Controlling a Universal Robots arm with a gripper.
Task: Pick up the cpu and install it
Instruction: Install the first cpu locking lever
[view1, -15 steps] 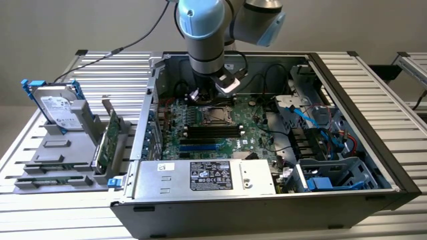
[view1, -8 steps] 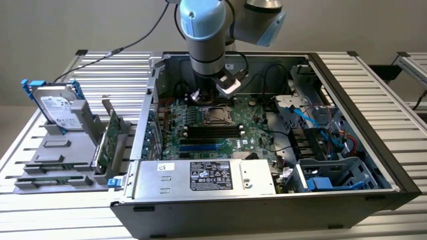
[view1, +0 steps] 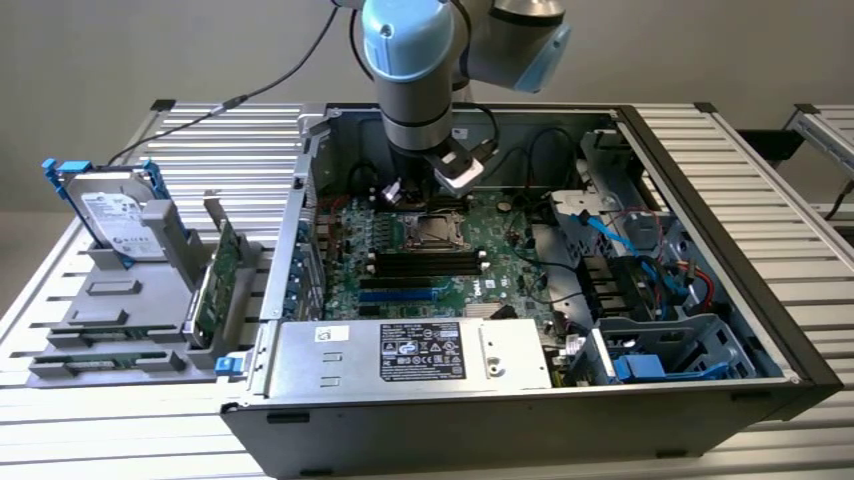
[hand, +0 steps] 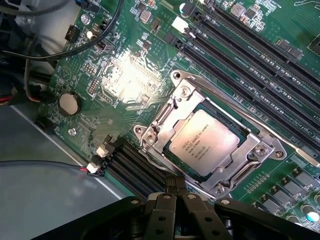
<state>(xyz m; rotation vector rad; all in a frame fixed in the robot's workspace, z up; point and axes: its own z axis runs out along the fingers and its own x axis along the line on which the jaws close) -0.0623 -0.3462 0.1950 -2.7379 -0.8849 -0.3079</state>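
Entry: cpu (hand: 202, 141), a small silver-grey square chip with its lettering upward. It lies flat in the socket of the green motherboard (hand: 125, 75), inside the open computer case (view1: 467, 440). The metal retention frame (hand: 160, 117) surrounds its edges, so by appearance the chip is seated and held against shifting. In the exterior view it sits mid-board, just beyond the black memory slots (view1: 424, 262). The fingers (hand: 162, 215) are clenched together and grasp nothing. Their tips hang just beside the socket, apart from the chip, which suggests no grip is in use at present. The arm (view1: 420, 80) comes down almost vertically into the far half of the case, with the wrist aimed straight at the board. A hard drive (view1: 118, 215) with a blue bracket stands upright in a grey holder (view1: 114, 290) on the desk (view1: 747, 140). It is at the exterior view's left, well apart from the case, and is probably set on edge for easy grasping. A silver power supply (view1: 314, 350) with a black sticker lies along the near edge of the case.
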